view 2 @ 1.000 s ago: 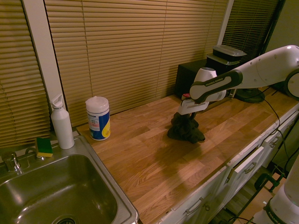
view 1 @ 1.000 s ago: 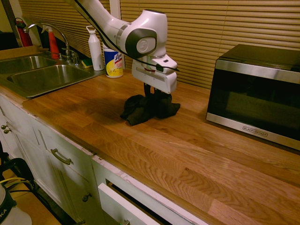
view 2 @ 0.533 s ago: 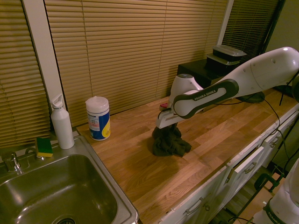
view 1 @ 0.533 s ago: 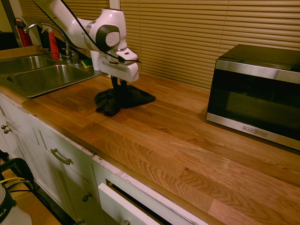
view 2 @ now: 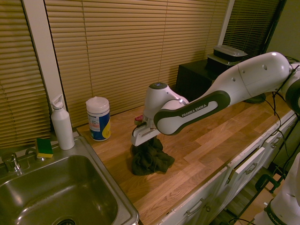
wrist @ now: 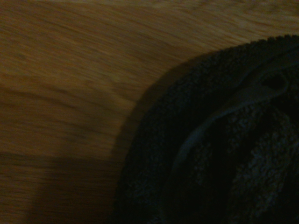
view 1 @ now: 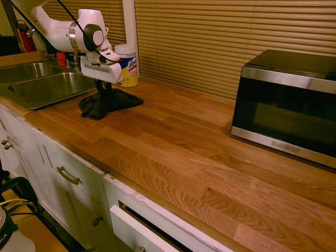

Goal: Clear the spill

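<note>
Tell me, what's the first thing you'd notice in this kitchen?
A big white robot arm reaches over the wooden counter, and its gripper is shut on a rumpled black cloth that drags on the wood near the sink. After that, the shiny black microwave at the counter's other end stands out.

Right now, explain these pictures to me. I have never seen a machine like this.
It is a white robot arm ending in a two-finger gripper. Two pictures come from cameras on opposite sides of a kitchen counter; the third, dark and blurry, comes from a camera on the wrist. The gripper is shut on a black cloth, which trails on the wood near the sink. Also there: a wipes canister, a white bottle, a sponge and a microwave. No spill shows in these views.
</note>
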You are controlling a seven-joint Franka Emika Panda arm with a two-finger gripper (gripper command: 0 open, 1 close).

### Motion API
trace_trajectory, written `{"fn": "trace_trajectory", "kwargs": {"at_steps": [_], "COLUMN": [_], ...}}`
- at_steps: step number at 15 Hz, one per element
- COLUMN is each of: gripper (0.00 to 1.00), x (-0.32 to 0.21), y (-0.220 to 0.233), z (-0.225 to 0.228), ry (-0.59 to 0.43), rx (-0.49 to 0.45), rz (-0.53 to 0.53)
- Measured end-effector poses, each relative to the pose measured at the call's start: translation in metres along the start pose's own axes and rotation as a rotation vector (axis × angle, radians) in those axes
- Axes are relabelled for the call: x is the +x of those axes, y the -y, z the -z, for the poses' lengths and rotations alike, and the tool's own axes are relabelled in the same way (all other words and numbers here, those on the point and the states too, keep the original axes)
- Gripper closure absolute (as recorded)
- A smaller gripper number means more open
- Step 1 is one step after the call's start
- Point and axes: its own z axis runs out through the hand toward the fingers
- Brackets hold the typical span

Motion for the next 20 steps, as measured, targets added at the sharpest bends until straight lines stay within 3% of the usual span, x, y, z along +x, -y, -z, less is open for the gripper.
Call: {"fn": "trace_trajectory", "kwargs": {"at_steps": [1, 14, 20], "gripper": [0.00, 0.00, 0.00], "x": [-0.006, -0.016, -0.036], "y": [0.008, 0.024, 0.020], "z": [-0.001, 0.002, 0.062], "ry": [0.003, 0.016, -0.015], "rx": [0.000, -0.007, 0.026], "rz": [0.006, 0.016, 0.000]}}
